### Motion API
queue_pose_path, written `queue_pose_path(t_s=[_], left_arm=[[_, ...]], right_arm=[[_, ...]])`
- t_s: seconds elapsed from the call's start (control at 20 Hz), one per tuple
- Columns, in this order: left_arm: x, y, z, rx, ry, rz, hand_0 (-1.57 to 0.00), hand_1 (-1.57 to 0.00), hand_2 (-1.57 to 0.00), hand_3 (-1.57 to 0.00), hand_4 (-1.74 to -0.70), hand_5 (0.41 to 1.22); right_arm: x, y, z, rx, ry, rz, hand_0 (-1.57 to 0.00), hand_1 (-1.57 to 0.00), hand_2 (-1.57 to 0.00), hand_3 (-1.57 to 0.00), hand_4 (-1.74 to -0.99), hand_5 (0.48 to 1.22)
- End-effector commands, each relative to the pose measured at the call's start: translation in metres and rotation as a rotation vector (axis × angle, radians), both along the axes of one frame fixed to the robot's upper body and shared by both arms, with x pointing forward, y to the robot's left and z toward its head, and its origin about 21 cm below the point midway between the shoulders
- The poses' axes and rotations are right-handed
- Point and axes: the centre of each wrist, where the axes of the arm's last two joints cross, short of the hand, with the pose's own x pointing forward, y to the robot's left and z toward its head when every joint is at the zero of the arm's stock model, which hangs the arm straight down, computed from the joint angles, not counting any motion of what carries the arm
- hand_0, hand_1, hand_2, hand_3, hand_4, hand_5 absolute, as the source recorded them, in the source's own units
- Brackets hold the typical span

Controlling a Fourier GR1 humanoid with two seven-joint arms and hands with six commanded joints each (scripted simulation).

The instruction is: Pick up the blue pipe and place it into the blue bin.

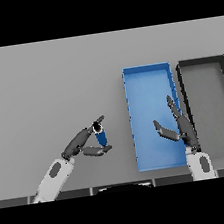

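Your grey tabletop [44, 83] carries two long trays side by side at the right: the blue bin [159, 162], and touching its right wall a dark bin [201, 62], both running lengthwise away from you. The blue bin looks to have nothing in it, though your right robot hand [179, 128] hovers over its near right part with fingers straight and relaxed, holding nothing. Your left robot hand [86, 144] sits left of the blue bin, near the front edge, and it is the one that matters — fingers above and thumb below are open around the blue pipe [101, 135], not yet pinching it. The pipe is short, stands nearly upright with its open dark end tilted up and a little away, and it may be on the tabletop or lifted off it; you cannot tell which. The bin lies directly to the pipe's right, just beside it, so the coming move is likely a short carry rightward over the near left wall — mind the right robot hand already there.
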Motion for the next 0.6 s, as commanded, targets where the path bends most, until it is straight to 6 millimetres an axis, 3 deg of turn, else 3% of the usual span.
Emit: queue_pose_path(t_s=[0.0,0.1,0.25,0.35,0.4,0.45,0.55], left_arm=[[0.003,-0.001,-0.001,0.012,-0.015,-0.002,0.00,0.00,0.00,0.00,-1.18,0.492],[0.005,-0.012,-0.005,0.005,-0.023,-0.007,0.00,0.00,0.00,0.00,-1.16,0.491],[0.004,-0.023,-0.010,-0.067,0.024,-0.027,0.00,0.00,-0.02,-0.02,-1.22,0.536],[0.007,-0.028,-0.008,-0.093,0.031,-0.027,0.00,-0.09,-0.21,-0.20,-1.28,0.607],[0.008,-0.029,-0.011,-0.111,0.054,-0.017,-0.09,-0.25,-0.39,-0.47,-1.31,0.730],[0.006,-0.035,-0.013,-0.142,0.077,-0.014,-0.34,-0.50,-0.63,-0.69,-1.39,0.828],[0.006,-0.037,-0.016,-0.179,0.074,-0.026,-0.78,-0.89,-0.97,-0.98,-1.51,0.969]], right_arm=[[0.001,-0.001,0.001,0.003,0.004,-0.002,0.00,0.00,0.00,0.00,-1.324,0.662],[0.000,-0.002,0.003,0.004,0.010,-0.004,0.00,0.00,0.00,0.00,-1.323,0.665],[-0.003,-0.001,0.003,0.003,0.009,0.005,0.00,0.00,0.00,0.00,-1.321,0.664],[-0.001,-0.004,0.005,0.003,0.014,0.000,0.00,0.00,0.00,0.00,-1.320,0.664],[0.002,-0.001,0.004,0.008,0.020,0.000,0.00,0.00,0.00,0.00,-1.319,0.663],[0.000,0.000,0.002,0.011,0.002,0.006,0.00,0.00,0.00,0.00,-1.322,0.666],[-0.002,-0.002,0.001,-0.003,-0.002,0.004,0.00,0.00,0.00,0.00,-1.313,0.665]])
